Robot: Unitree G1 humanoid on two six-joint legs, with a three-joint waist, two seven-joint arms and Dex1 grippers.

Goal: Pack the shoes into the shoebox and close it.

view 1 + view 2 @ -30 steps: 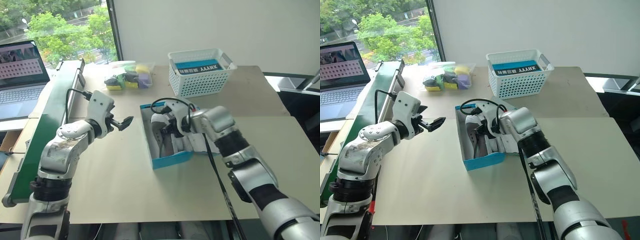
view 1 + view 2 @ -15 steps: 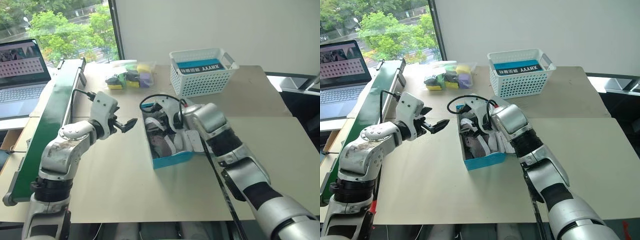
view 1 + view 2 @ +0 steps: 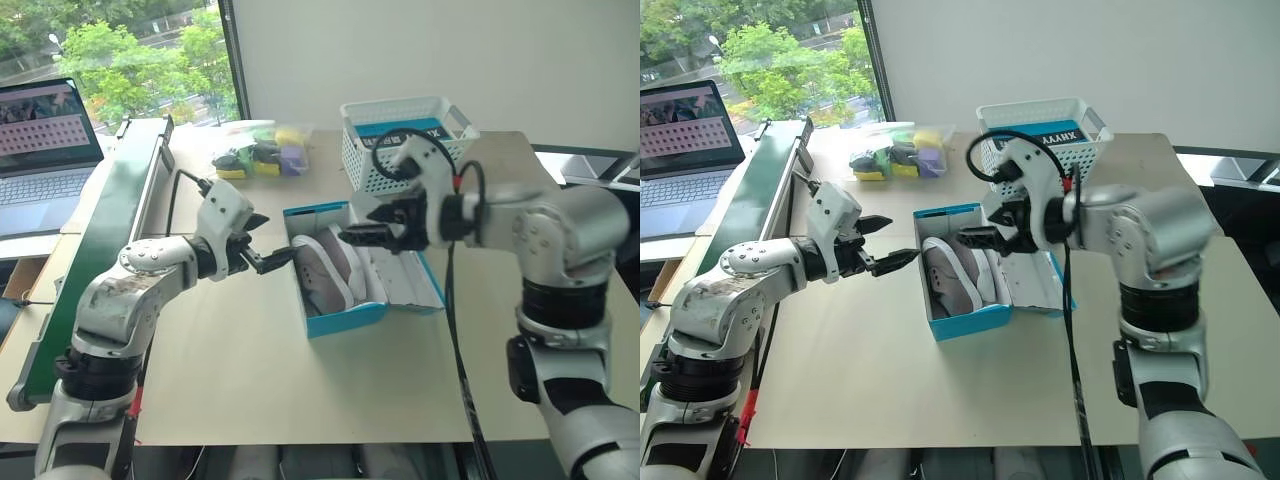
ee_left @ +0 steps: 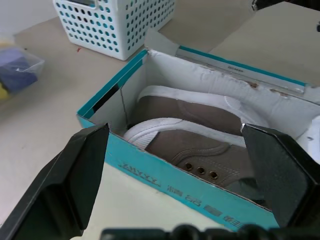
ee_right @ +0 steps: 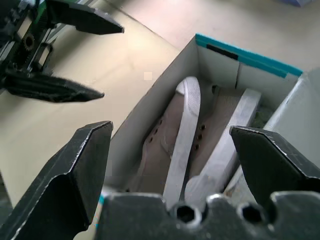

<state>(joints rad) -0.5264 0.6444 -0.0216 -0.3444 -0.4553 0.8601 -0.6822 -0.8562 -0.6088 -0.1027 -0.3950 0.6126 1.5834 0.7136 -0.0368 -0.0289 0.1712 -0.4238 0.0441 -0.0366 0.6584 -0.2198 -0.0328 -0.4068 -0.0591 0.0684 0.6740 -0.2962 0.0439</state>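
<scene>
The turquoise shoebox (image 3: 345,318) sits open mid-table, its white-lined lid (image 3: 412,283) folded flat to the right. Both grey-taupe shoes (image 3: 334,268) lie inside on their sides, white soles showing; the left wrist view looks straight at the shoes (image 4: 200,145). My left gripper (image 3: 270,240) hovers open just left of the box, pointing at it. Open and empty, my right gripper (image 3: 360,228) hangs above the box's far end. In the right wrist view the shoes (image 5: 186,131) lie below its spread fingers (image 5: 80,165), with the left gripper (image 5: 60,50) beyond the box wall.
A white lattice basket (image 3: 400,150) at the back holds a turquoise item with a black lettered stripe. A clear bag of colourful items (image 3: 255,155) lies back left. A green board (image 3: 100,230) and a laptop (image 3: 45,140) are at the far left.
My right gripper has opened, lifted out of the box and drawn back to the right, leaving the shoe inside. My left gripper has moved right, closer to the box.
</scene>
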